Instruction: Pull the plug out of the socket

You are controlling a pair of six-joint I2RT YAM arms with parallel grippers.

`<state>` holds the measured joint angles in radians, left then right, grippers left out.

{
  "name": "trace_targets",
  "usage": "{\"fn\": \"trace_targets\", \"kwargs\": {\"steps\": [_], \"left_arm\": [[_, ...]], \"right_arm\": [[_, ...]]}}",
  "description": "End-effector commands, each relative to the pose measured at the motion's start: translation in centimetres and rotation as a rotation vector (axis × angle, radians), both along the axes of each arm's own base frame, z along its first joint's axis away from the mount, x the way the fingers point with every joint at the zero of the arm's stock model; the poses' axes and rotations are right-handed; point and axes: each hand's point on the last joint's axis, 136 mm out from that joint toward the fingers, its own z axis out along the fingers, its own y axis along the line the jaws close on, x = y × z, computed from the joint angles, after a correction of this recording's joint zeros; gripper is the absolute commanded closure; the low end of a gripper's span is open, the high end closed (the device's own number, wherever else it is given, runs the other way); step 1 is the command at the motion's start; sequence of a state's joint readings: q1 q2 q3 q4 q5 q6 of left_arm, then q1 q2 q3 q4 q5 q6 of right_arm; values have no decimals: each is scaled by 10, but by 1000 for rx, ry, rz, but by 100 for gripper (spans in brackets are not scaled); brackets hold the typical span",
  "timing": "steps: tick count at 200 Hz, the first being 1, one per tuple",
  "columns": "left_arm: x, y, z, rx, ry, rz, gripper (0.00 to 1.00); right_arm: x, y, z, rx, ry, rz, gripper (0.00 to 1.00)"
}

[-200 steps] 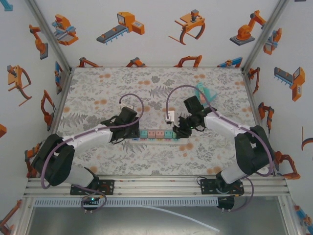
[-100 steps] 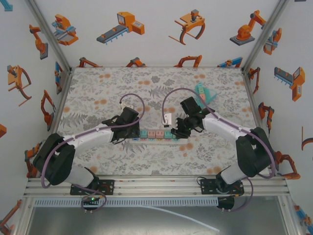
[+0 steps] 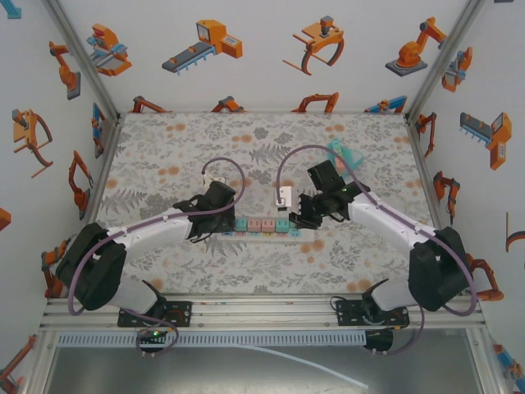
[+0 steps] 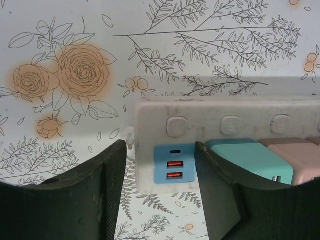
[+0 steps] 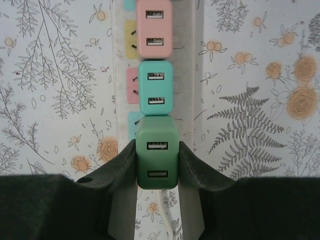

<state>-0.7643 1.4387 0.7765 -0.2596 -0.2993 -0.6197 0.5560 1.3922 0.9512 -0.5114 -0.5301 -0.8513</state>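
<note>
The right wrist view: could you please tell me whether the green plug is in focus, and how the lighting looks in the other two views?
Right wrist view: the green plug is sharp, its ports legible, though the black fingers gripping it are underexposed. Left wrist view: the power strip is crisp, casting a soft shadow on the cloth. Top external view: even light, no glare.

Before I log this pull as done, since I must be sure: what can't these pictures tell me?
Right wrist: the green plug, clamped in the right gripper, hides its own prongs; seated or free, unclear.
Left wrist: the power strip runs off the right edge, partly behind a finger of the left gripper.
Top external: the right gripper mostly covers that plug.
</note>
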Motion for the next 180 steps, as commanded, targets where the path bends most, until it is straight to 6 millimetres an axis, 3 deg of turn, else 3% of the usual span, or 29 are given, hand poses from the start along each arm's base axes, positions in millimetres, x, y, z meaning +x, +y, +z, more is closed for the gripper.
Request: {"fn": "trace_targets", "kwargs": {"steps": [1,22,45,79,116,152,180], "left_arm": [[-37,26,-30,132,157,-20,44],[-30,22,-13,116,116,-21,42],[-21,21,7,118,64,-19,39],[-13,18,45,69,-30,-31,35],[-23,-2,99,-125,-158,-161,28],[-61,-30,153,-377,-285,-426,20],[-96,-46,178,-495,-310,-625,16]], "right_arm": [[1,22,55,202,-41,-43,90],[15,16,83,329,-24,-275,88],[34,-10,104,444,57,-641,87],[26,-49,109,524,251,-1006,89],[2,-64,91,641,504,-1192,90],[-17,-73,60,656,697,-1322,91],[-29,-75,33,666,814,-1381,90]]}}
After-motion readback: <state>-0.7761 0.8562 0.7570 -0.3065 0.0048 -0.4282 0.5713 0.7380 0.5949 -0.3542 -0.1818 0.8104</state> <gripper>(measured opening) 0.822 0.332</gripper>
